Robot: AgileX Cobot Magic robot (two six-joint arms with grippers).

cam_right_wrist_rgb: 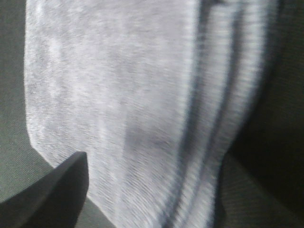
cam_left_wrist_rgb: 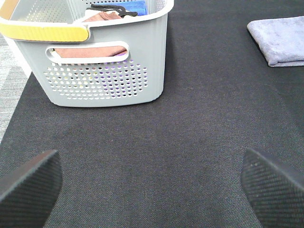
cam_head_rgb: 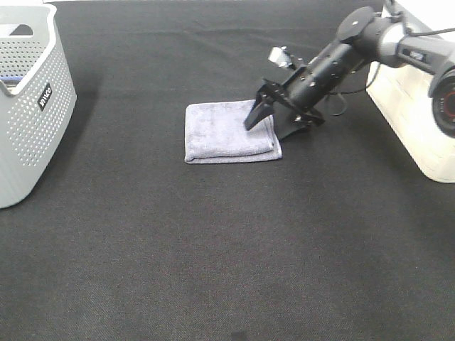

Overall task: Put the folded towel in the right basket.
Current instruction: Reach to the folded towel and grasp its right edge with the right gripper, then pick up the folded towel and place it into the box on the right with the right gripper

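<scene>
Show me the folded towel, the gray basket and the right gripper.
folded towel point(cam_head_rgb: 226, 131), exterior high view, middle of its top face.
gray basket point(cam_left_wrist_rgb: 95, 80), left wrist view, perforated side wall.
right gripper point(cam_head_rgb: 264, 130), exterior high view, midway between its open jaws.

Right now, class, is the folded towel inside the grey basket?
No, the folded towel lies on the dark tabletop, apart from the grey basket.

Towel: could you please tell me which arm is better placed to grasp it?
Right. Its open gripper straddles the towel's edge; the left gripper sits away by the left basket.
</scene>
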